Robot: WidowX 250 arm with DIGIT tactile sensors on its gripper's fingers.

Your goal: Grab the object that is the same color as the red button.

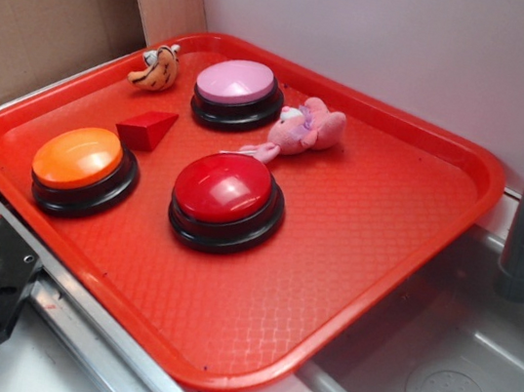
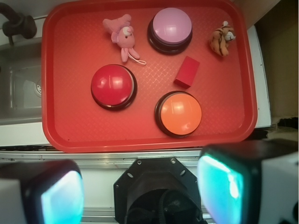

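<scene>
Gripper [image 2: 140, 191]: at bottom edge of wrist view, above the tray's near rim; two pads [image 2: 60, 196] spread wide apart, nothing between them. Not visible in exterior view.

Tray [image 1: 386, 224]: large, red, filling most of both views, beside a sink [image 1: 451, 382] at lower right of exterior view.

Block [image 1: 147, 128]: small red wedge, lying on tray at left centre of exterior view. In wrist view, right of centre, upper half [image 2: 187, 72]. Between pink button [image 1: 237, 93] and orange button [image 1: 83, 167], touching neither.

Red button [image 1: 226, 199]: centre of exterior view, on black base; near block, apart from it.

Pink plush [image 1: 299, 130]: just beyond red button, beside pink button.

Striped plush [image 1: 157, 67]: upper left of exterior view, near tray's far rim, apart from block.
</scene>
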